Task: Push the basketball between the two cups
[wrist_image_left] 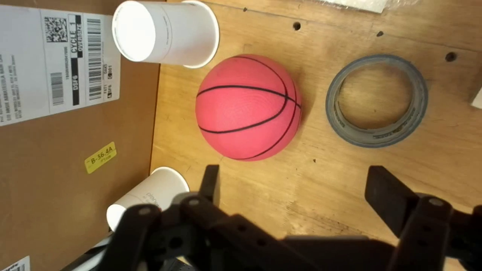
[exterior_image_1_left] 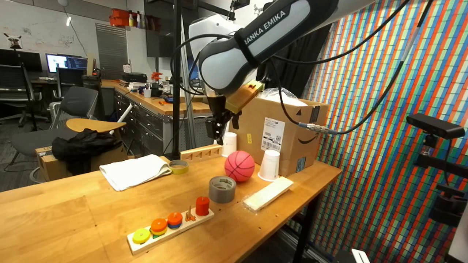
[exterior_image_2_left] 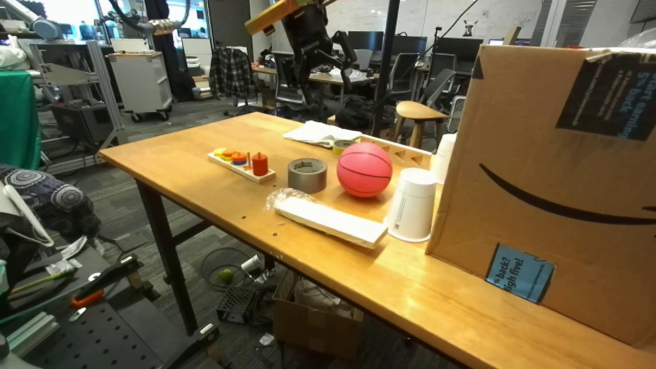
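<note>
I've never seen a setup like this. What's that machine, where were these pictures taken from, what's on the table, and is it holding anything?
The machine is a robot arm ending in a two-fingered gripper. Two pictures come from cameras outside it; the third, looking down, from a camera on its wrist. The wooden table bears a pinkish-red basketball, two white upside-down cups, a grey tape roll, a white cloth, a stacking toy and a cardboard box, among other things. The gripper holds nothing: its fingers stand apart.

The basketball (exterior_image_1_left: pixel 239 166) (near a tape roll (exterior_image_1_left: pixel 222 192)) on the table (exterior_image_1_left: pixel 175 193).
</note>
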Action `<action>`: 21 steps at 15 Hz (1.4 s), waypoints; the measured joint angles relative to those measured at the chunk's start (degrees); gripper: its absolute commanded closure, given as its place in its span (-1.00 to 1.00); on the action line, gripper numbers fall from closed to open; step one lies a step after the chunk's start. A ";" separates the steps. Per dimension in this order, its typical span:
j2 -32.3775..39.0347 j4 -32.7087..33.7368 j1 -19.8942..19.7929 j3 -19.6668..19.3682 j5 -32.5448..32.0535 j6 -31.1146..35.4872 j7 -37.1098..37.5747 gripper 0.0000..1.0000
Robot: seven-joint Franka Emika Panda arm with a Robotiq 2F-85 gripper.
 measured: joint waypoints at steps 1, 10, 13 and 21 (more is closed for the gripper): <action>-1.46 -2.18 0.10 0.33 0.02 -0.06 0.44 -1.00; -10.10 -22.66 0.55 3.97 2.37 0.18 5.40 -1.00; -10.25 -24.87 0.55 4.25 3.86 0.31 5.39 -1.00; -5.34 -22.34 0.48 4.08 5.71 0.33 4.45 -1.00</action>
